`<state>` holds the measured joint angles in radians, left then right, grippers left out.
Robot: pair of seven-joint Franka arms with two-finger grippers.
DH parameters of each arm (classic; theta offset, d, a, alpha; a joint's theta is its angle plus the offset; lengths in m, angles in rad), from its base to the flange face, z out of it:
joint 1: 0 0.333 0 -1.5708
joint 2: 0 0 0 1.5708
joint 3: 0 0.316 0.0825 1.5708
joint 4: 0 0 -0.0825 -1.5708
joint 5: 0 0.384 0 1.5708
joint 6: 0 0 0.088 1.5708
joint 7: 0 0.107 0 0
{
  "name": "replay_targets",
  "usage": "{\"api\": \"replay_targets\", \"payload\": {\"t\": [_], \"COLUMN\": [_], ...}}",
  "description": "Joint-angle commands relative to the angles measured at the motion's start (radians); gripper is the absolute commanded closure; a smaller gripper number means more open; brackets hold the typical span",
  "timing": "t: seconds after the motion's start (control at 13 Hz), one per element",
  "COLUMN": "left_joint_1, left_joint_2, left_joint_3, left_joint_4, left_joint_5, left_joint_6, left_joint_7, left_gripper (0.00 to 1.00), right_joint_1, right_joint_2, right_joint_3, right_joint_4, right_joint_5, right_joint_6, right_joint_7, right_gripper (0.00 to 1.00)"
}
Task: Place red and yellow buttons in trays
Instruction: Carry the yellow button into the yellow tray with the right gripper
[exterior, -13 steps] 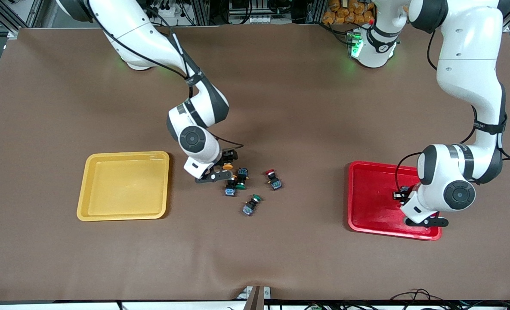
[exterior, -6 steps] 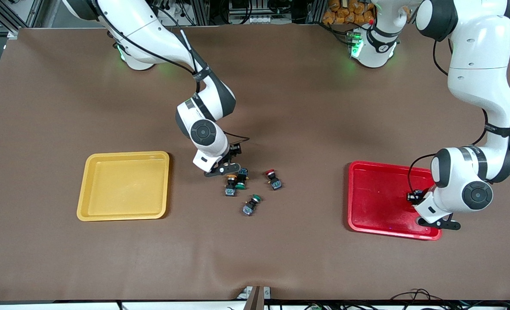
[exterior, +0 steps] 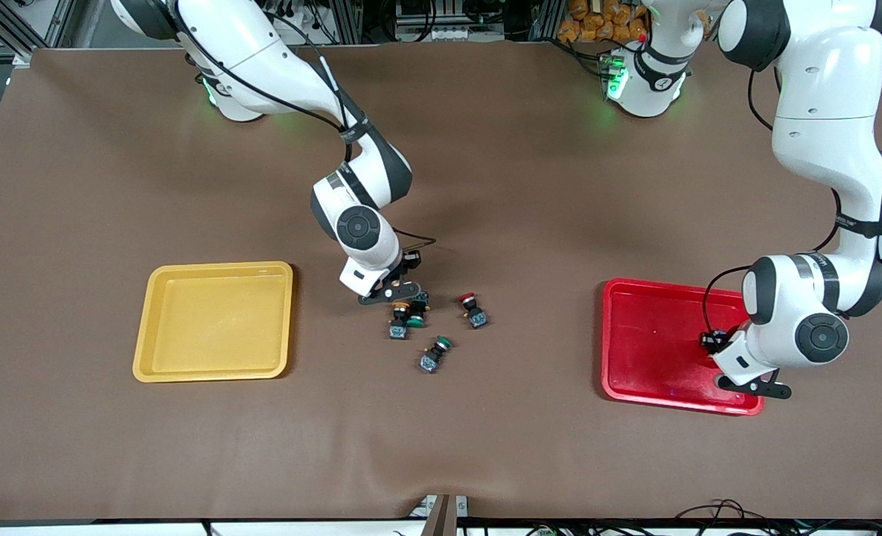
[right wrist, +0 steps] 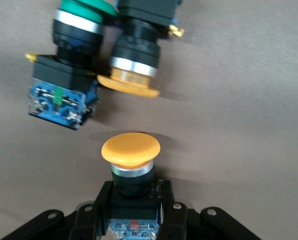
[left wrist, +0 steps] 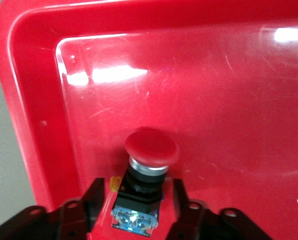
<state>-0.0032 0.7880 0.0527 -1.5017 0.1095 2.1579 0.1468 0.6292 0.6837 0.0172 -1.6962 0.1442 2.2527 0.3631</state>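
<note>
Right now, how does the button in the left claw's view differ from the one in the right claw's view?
The red button lies in the red tray; the yellow button is over bare table. The left claw has opened off the red one; the right claw is shut on the yellow one. Both share black bodies and bluish ends.

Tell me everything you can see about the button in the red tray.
The button is a small push switch: a round red mushroom cap, a silvery collar, a black body and a bluish terminal end. It rests in the red tray, near a corner by the rim, with the cap pointing into the tray. The left gripper is around its body, one black finger at each side with a slight gap.
</note>
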Motion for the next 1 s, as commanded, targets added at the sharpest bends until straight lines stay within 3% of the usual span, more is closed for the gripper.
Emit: {"api": "replay_targets", "payload": {"t": [0.0,0.23,0.54,0.93], "left_joint_1": [-0.004,-0.021,-0.027,-0.056], "left_joint_2": [-0.018,-0.038,-0.053,-0.069], "left_joint_3": [-0.004,-0.020,-0.111,-0.283], "left_joint_4": [-0.009,0.005,0.005,0.012], "left_joint_5": [0.024,0.006,0.004,0.007], "left_joint_6": [0.010,0.007,0.000,-0.001], "left_joint_7": [0.005,-0.073,-0.303,-0.706], "left_gripper": [0.05,0.04,0.04,0.04], "right_joint_1": [-0.052,-0.164,-0.308,-0.469], "right_joint_2": [-0.049,-0.121,-0.161,-0.159], "right_joint_3": [-0.003,0.003,-0.003,-0.006], "right_joint_4": [0.111,0.136,0.136,0.115], "right_joint_5": [0.017,0.022,0.020,-0.029], "right_joint_6": [-0.262,-0.378,-0.442,-0.418], "right_joint_7": [0.008,-0.018,-0.171,-0.266], "right_gripper": [1.00,1.00,1.00,1.00]}}
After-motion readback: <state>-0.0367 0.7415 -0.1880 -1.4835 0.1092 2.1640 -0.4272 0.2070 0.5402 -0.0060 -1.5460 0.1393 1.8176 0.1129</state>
